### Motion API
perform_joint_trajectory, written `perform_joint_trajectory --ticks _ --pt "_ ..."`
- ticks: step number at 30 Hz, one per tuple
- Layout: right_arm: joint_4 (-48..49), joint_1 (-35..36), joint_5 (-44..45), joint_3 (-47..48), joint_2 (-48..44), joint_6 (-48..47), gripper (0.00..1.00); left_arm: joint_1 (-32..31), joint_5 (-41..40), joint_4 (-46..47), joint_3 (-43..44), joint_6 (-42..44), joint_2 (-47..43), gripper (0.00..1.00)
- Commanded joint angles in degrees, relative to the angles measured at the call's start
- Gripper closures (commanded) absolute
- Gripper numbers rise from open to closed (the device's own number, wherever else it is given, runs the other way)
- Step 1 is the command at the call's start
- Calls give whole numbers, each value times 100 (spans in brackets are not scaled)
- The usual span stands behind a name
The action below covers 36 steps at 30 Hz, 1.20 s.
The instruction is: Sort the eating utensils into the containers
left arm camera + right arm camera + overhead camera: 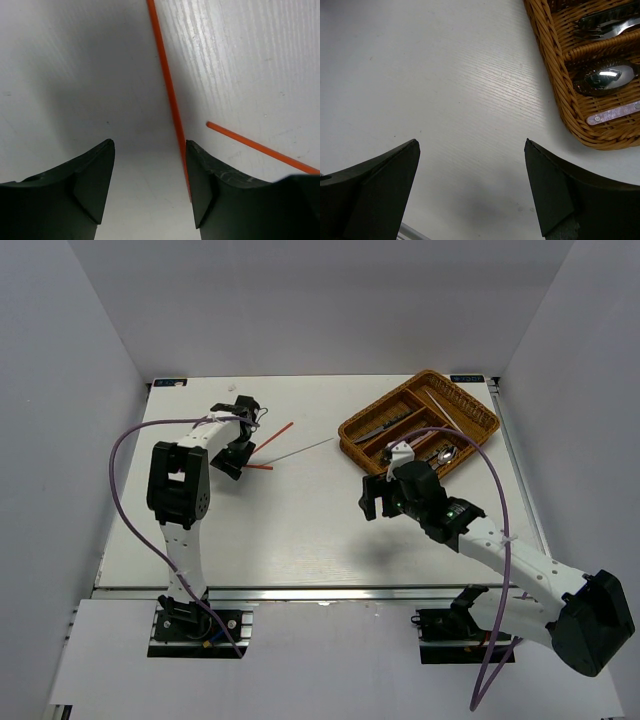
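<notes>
Left pincer wide around end of red-orange chopstick

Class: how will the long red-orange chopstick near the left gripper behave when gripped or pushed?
The long red-orange chopstick looks thin and straight, so probably stiff and light. Flat on the table, it may slide or roll if nudged. Its slimness leaves the left gripper little to pinch.

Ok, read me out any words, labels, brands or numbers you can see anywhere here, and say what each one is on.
No text can be read in any view.
Left corner tag, at the far edge of the table: too small to read.
Right corner tag, same edge: too small to read.
Pink handle in the wicker tray: faint marks, blurred.
</notes>
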Motion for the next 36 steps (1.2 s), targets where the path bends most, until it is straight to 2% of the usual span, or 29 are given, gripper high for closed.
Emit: perform_joint_trajectory --ticks 1,10,13,16,22,25,28,29,35,36 --pt "360 36 -242 42 -4 -101 11 -2 50 475 -68 -182 -253 32" --pt "448 36 -392 25 31 -163 11 77 31 1047 -525 -235 -447 31" --pt "457 36 -409 34 58 -163 11 86 58 880 -385 -226 -220 32" --pt "466 27 -366 -1 49 -171 11 86 23 564 -158 -191 -9 37" --pt "597 36 -357 -133 -56 -145 11 86 -100 -217 335 -138 334 38" --pt "668 36 -365 -195 -127 -119 11 104 5 -184 292 -121 388 39" --pt "721 36 -392 -274 -206 -119 11 148 137 -183 274 -95 502 46" --pt "729 27 -409 -291 -232 -136 11 157 155 -201 300 -94 554 53" --pt "835 36 -427 -406 -320 -189 11 165 155 -96 29 -182 529 66" --pt "844 27 -462 -406 -320 -189 11 174 138 -87 -33 -182 520 72"
